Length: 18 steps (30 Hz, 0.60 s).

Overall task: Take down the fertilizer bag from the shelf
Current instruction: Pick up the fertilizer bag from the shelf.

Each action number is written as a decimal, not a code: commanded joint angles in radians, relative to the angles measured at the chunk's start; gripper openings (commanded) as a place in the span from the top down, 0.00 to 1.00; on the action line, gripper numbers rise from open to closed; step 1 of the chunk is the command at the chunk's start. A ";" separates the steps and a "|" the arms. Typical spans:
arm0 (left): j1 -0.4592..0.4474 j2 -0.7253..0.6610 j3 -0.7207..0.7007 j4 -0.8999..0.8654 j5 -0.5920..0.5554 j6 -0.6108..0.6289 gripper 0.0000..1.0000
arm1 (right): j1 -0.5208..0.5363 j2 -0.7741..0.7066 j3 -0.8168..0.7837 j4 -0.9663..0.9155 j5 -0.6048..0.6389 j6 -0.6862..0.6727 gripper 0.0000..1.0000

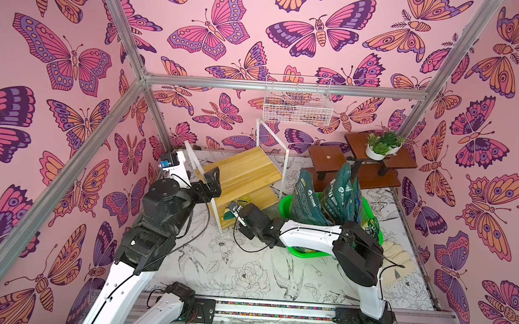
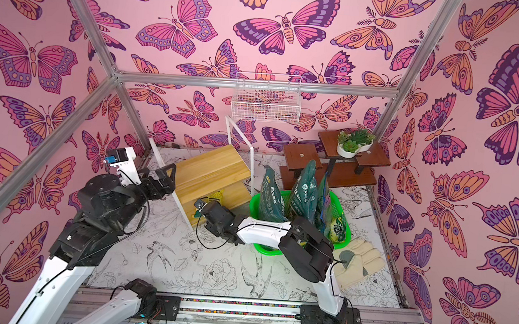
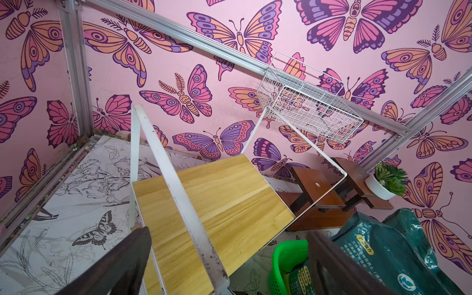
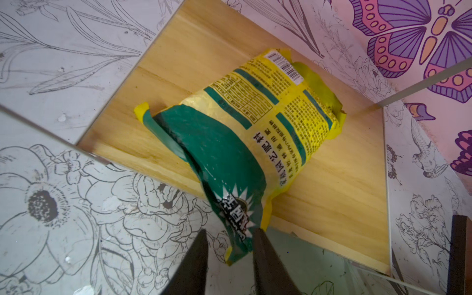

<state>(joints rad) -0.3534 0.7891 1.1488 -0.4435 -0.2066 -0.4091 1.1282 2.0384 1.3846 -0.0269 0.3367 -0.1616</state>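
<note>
Working at the shelf (image 1: 245, 168), we have our right fingers (image 4: 194, 268) parted on either side of the green corner of the fertilizer bag (image 4: 255, 122), with a gap showing, so no pinch yet. Our left fingers (image 3: 122, 260) stand wide open astride the shelf's white side rail, holding nothing. The bag lies on the shelf's lower board, its corner overhanging the edge, so we judge that gripping, pulling out and setting down are all left to do.

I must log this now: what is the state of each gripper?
Left gripper: open, holding nothing.
Right gripper: jaws around the green end of the fertilizer bag; whether it is clamped cannot be told.
</note>
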 commanded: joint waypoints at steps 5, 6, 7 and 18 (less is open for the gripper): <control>0.007 -0.007 -0.017 -0.009 -0.011 0.010 0.00 | 0.006 0.030 0.036 0.000 0.016 -0.020 0.87; 0.007 -0.006 -0.017 -0.008 -0.012 0.010 0.00 | 0.005 0.029 0.036 -0.005 0.015 -0.017 0.93; 0.007 -0.006 -0.018 -0.009 -0.011 0.010 0.00 | 0.005 0.025 0.033 -0.007 0.009 -0.014 0.98; 0.007 -0.006 -0.023 -0.010 -0.013 0.006 0.00 | 0.043 -0.085 -0.077 0.004 0.002 -0.006 1.00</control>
<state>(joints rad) -0.3534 0.7891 1.1435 -0.4458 -0.2096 -0.4088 1.1454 2.0068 1.3354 -0.0181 0.3401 -0.1764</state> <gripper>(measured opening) 0.999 0.048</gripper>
